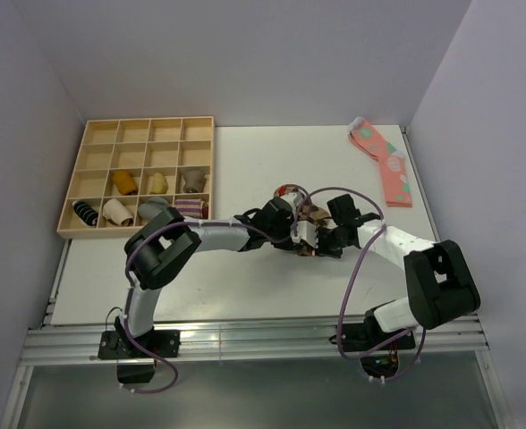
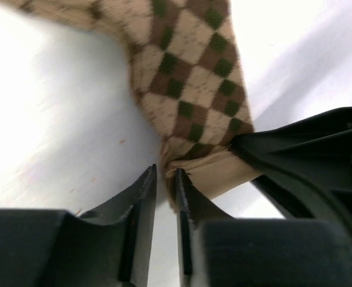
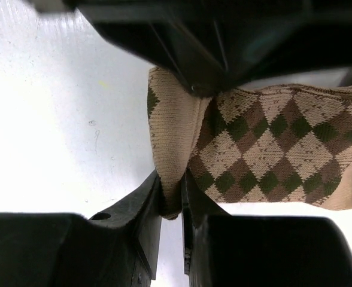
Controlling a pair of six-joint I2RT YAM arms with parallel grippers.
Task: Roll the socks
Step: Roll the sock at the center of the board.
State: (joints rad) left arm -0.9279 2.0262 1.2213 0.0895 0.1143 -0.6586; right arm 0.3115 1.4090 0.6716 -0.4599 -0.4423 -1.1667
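The tan-brown argyle sock lies at the table's middle, mostly hidden under both grippers in the top view. My left gripper and right gripper meet tip to tip over it. In the left wrist view the sock runs up from my left gripper, whose jaws are nearly closed and pinch its plain tan edge. In the right wrist view my right gripper is shut on a fold of the sock's tan cuff. The checked part spreads to the right.
A wooden compartment tray at the back left holds several rolled socks, among them a purple-striped one. Pink socks with teal spots lie at the back right. Walls close in the table on the left, back and right.
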